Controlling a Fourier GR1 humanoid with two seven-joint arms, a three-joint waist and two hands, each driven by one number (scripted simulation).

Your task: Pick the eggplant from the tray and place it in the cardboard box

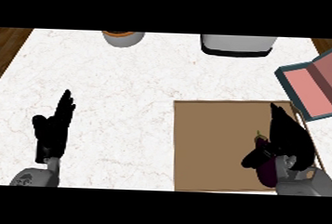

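Dark purple and glossy, the eggplant [265, 171] is lying at the near right edge of the brown tray [216, 148], and it is being closed on by the right hand [291, 139]. Long fingers are being held out over its far side while the thumb [253, 158] is being curled in against its left flank; whether a full hold has been made cannot be told, since much of the fruit is hidden under the palm. The eggplant appears not yet lifted. For a good pick, the fingers should be wrapped round the thick middle, not the green stem end, before anything is raised. The cardboard box [314, 86], pink inside with teal walls, is standing just beyond the tray's far right corner. The left hand [53, 128] is being held open, fingers straight, above the white marble counter [129, 84].
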